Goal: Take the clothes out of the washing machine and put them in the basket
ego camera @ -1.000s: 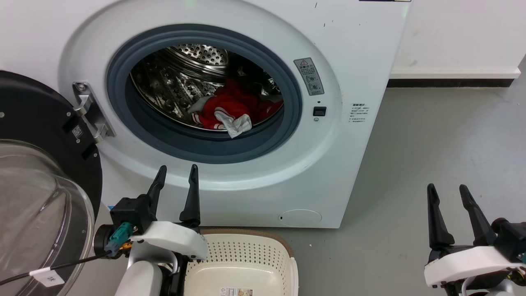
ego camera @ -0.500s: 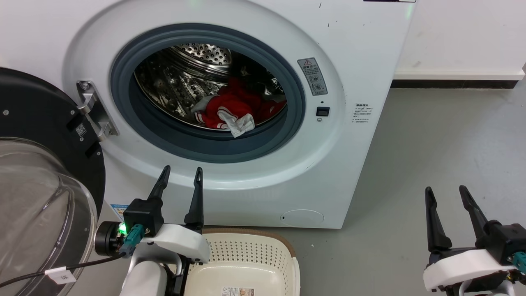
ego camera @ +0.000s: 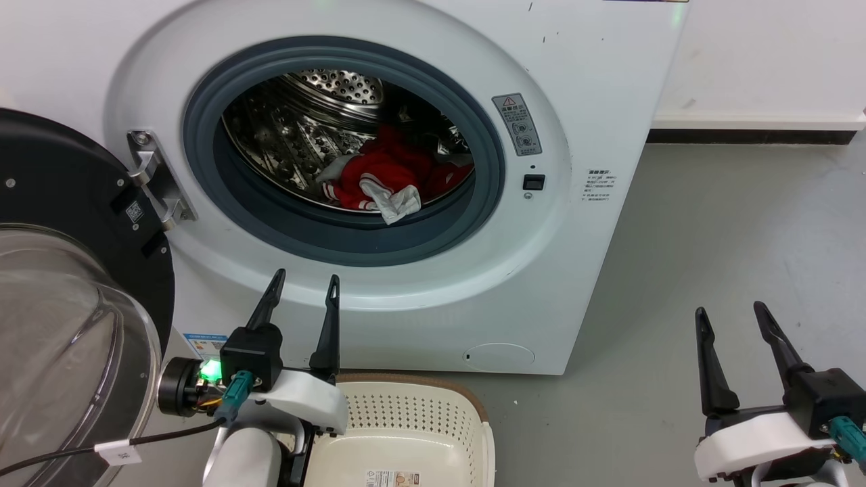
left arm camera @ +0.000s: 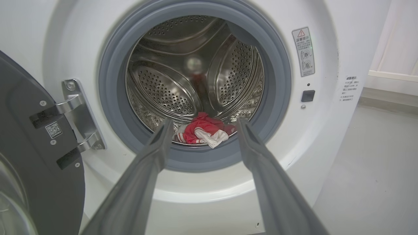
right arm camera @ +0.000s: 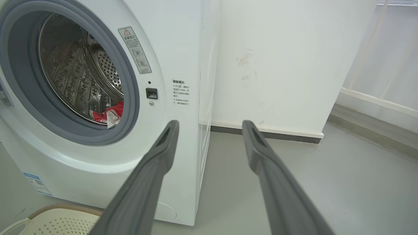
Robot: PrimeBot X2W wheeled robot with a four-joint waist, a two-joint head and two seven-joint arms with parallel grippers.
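The white washing machine (ego camera: 595, 88) stands with its door swung open to the left. Red clothes (ego camera: 389, 177) with white patches lie at the bottom of the steel drum, also seen as clothes (left arm camera: 204, 132) and clothes (right arm camera: 109, 115). My left gripper (ego camera: 306, 283) is open, held low before the machine's front, below the opening, with nothing between its fingers. In its own view the left gripper (left arm camera: 204, 121) frames the clothes from outside the drum. My right gripper (ego camera: 729, 312) is open and empty over the floor, right of the machine. The cream basket (ego camera: 433, 406) sits on the floor below the opening.
The black-rimmed glass door (ego camera: 61, 304) hangs open at the left, close to my left arm. Its metal hinge (ego camera: 152, 179) sits on the opening's left side. Grey floor (ego camera: 731, 230) stretches right of the machine to a white wall (right arm camera: 277, 65).
The head view has drifted slightly, so the machine sits a little further right. My left gripper has turned slightly but stayed in place. The right gripper has barely moved.
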